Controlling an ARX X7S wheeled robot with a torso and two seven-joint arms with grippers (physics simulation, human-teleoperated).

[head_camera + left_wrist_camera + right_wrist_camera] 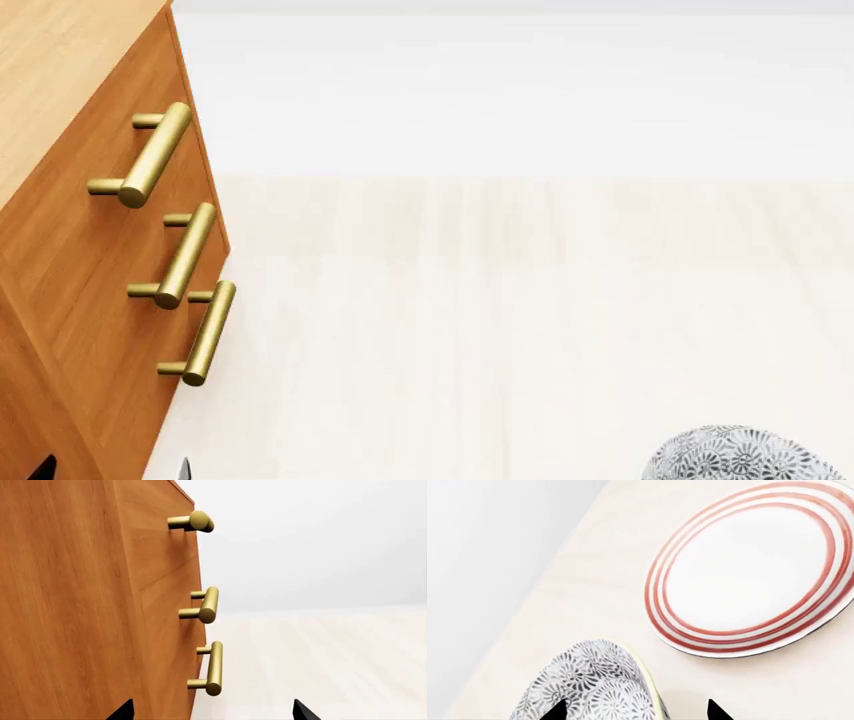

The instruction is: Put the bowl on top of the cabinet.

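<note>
- Floor (534, 330) of pale, faintly grained wood fills most of your head view, meeting a plain white wall (534, 90) at the far side.
- The cabinet (67, 260) stands at the left of that view, its orange-brown front turned toward the open floor; a strip of its lighter top (54, 60) shows in the far left corner.
- Three brass bar handles (187, 255) run down the cabinet front, one per drawer; your left wrist view shows the same three from close by.
- The bowl (741, 455) sits at the near right edge of your head view, well apart from the cabinet, with only its patterned upper curve showing.
- In your right wrist view the bowl (594, 685) is right at the right gripper (634, 711), with one dark fingertip (555, 710) overlapping its patterned wall and the other out over bare floor beside the rim; you cannot tell whether the fingers actually press on it.
- A red-ringed white plate (750, 575) lies flat on the floor just beside the bowl, partly cut off by the frame edge.
- The left gripper (213, 711) shows only two black tips set wide apart with nothing between them, one in front of the cabinet's side, the other over the floor.
- The arms themselves stay out of sight in your head view.
</note>
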